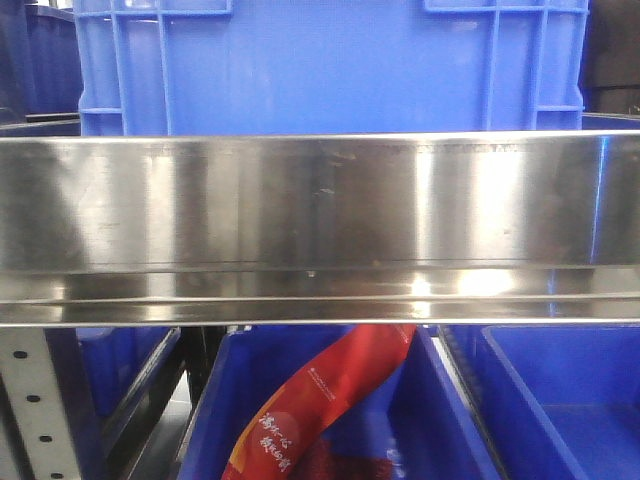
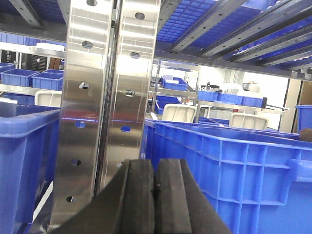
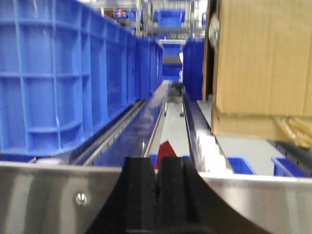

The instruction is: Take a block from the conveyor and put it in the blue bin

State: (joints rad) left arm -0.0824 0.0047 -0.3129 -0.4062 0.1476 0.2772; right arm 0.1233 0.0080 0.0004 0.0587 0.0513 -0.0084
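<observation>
Neither the block nor the conveyor shows in any view. Blue bins are everywhere: a large one above a steel beam, and an open one below it holding a red printed package. In the left wrist view my left gripper is shut with nothing between its black pads. It points at a steel upright and a blue bin. My right gripper is also shut and empty, low in front of a steel rail. A red tip peeks just beyond it.
The wide stainless beam fills the middle of the front view. Another open blue bin lies at lower right. In the right wrist view a row of blue bins lines the left and a cardboard box hangs at the right.
</observation>
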